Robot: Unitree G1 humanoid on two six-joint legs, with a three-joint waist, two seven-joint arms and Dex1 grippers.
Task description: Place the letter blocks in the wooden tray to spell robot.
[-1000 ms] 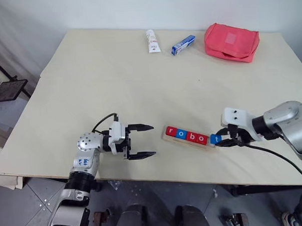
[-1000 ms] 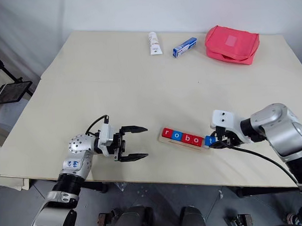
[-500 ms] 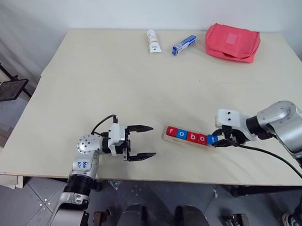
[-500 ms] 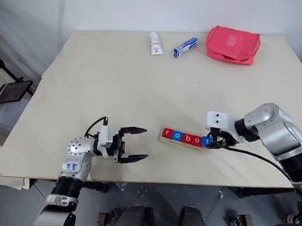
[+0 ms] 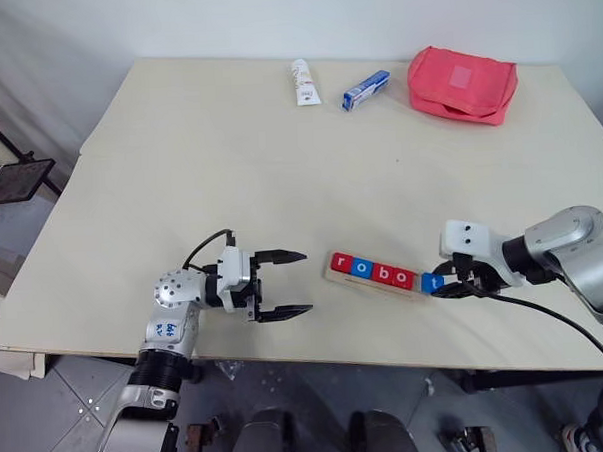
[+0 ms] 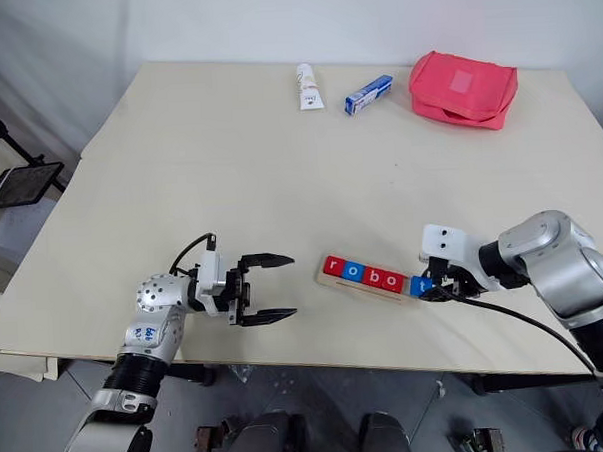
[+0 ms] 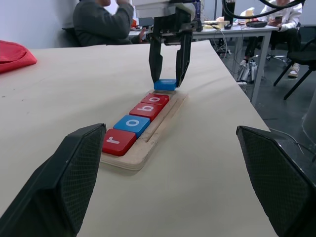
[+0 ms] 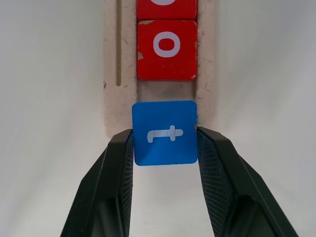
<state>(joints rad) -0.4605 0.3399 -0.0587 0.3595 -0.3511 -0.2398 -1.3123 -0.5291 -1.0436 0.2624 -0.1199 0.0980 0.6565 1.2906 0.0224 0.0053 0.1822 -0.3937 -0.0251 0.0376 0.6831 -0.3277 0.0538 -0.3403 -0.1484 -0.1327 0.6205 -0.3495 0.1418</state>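
A: Pale-wood item, wooden tray (image 5: 377, 280), lower centre of the frame on the bench (image 5: 279, 167). Contents?

B: Four letter blocks seated, reading r (image 7: 117, 141), o (image 7: 132, 123), b (image 7: 146, 109), o (image 7: 155, 98): red, blue, red, red. Fifth block, blue t (image 8: 164, 132), sits at the tray's right end, clamped between the fingers of the right tool (image 8: 165, 148).

A: Step in hand?

B: Placing the last letter, by my reading. The t appears to overhang the tray's end rather than lie seated. The next move calls for nudging it against the second o, lowering it flat, then letting go.

A: Left tool?

B: Left tool (image 5: 284, 284), wide apart and empty, lower left, near the tray's r end but clear of it.

A: Other writing?

B: Tube (image 5: 303, 81) and blue-and-white box (image 5: 366, 89), upper centre, print too small to read. Red pouch (image 5: 461, 83), no legible label.
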